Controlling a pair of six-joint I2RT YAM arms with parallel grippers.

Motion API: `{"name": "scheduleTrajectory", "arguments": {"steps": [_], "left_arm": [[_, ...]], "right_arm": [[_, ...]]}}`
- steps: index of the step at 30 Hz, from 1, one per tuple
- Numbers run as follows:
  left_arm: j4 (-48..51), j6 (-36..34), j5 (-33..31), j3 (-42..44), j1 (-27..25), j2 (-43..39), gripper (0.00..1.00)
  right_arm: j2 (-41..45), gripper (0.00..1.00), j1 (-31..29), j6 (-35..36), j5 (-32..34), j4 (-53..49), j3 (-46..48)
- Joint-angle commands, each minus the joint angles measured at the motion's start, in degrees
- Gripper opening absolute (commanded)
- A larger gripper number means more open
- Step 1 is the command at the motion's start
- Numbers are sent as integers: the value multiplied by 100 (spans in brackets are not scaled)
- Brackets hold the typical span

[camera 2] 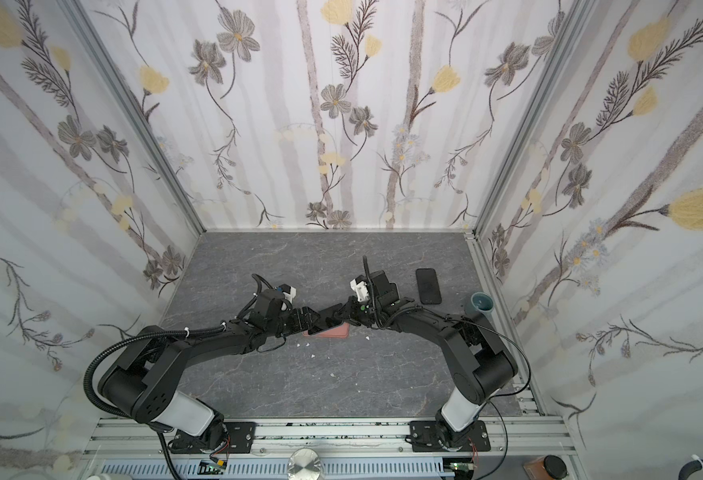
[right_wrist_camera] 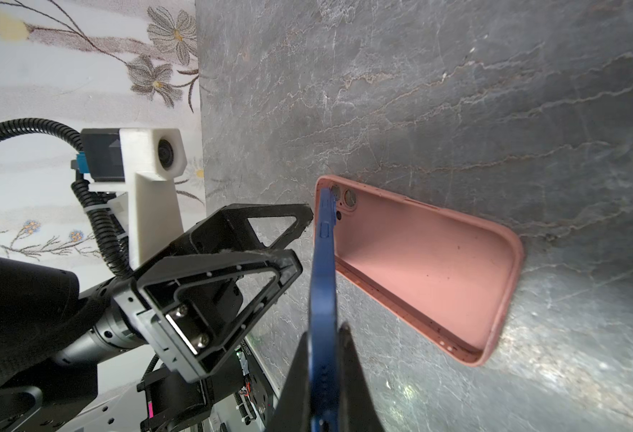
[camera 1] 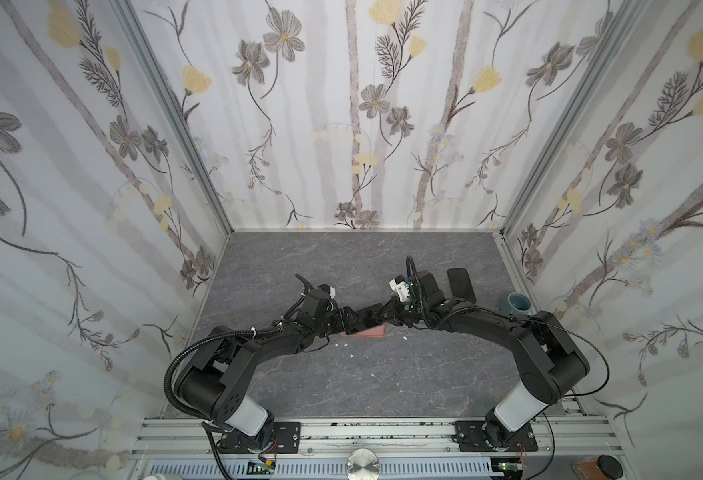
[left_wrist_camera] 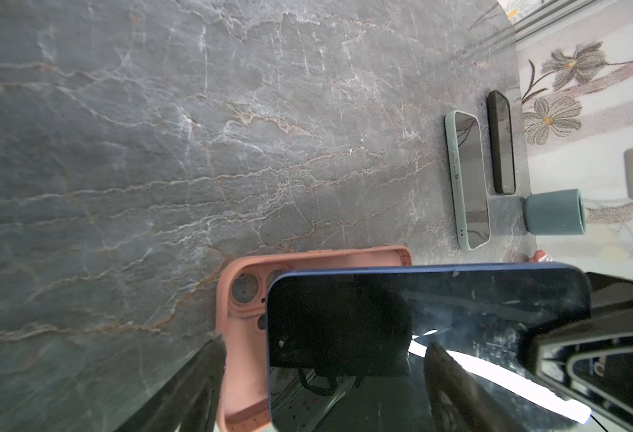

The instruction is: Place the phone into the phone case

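We are pinching the blue phone (right_wrist_camera: 322, 269) by one end in the right gripper (right_wrist_camera: 324, 333), its jaws pressed onto the phone's two faces. The phone is hanging tilted over the pink case (right_wrist_camera: 438, 269), screen up. Its free end is dipping to the case's camera-hole end and seemingly touching the rim there, while its held end is riding clear above the case. The case is lying open side up on the table (right_wrist_camera: 457, 93). The left gripper (right_wrist_camera: 302, 239) is waiting at that same end of the case, fingers spread, gripping nothing. Well past the case's other end, a mint-cased phone (left_wrist_camera: 470, 179), a black phone (left_wrist_camera: 501, 142) and a teal cup (left_wrist_camera: 554, 211) are sitting apart. We are judging that nothing is pinning the case. Lowering the phone may shove the case along, or the phone's corner may ride over the soft rim instead of seating.
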State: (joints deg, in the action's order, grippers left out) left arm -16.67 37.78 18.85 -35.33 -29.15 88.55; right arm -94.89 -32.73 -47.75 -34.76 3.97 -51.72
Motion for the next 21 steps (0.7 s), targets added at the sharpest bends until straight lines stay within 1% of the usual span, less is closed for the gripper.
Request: {"name": "scheduleTrajectory", "arguments": {"steps": [1,5,9,11,13,16,21], "left_arm": [[-212,132,41,0,3,-37,83],[-273,-5,-47,39,9,-279,83],[22,-455,-173,-108,38,-546,83],[183,-552,-237,-179,87,-623,83],[213,-420,-201,-168,155,-676,83],[79,-205,15,-139,259,-783,83],[78,-216,60,-146,282,-718,84]], "right_arm": [[6,0,-5,-42,-135,148,13],[58,0,-5,-37,-82,125,57],[108,0,2,-7,-69,11,66],[136,0,-1,2,-72,-30,62],[172,0,-5,2,-59,-61,64],[249,0,-2,2,-24,-136,57],[307,0,11,28,38,-313,40]]}}
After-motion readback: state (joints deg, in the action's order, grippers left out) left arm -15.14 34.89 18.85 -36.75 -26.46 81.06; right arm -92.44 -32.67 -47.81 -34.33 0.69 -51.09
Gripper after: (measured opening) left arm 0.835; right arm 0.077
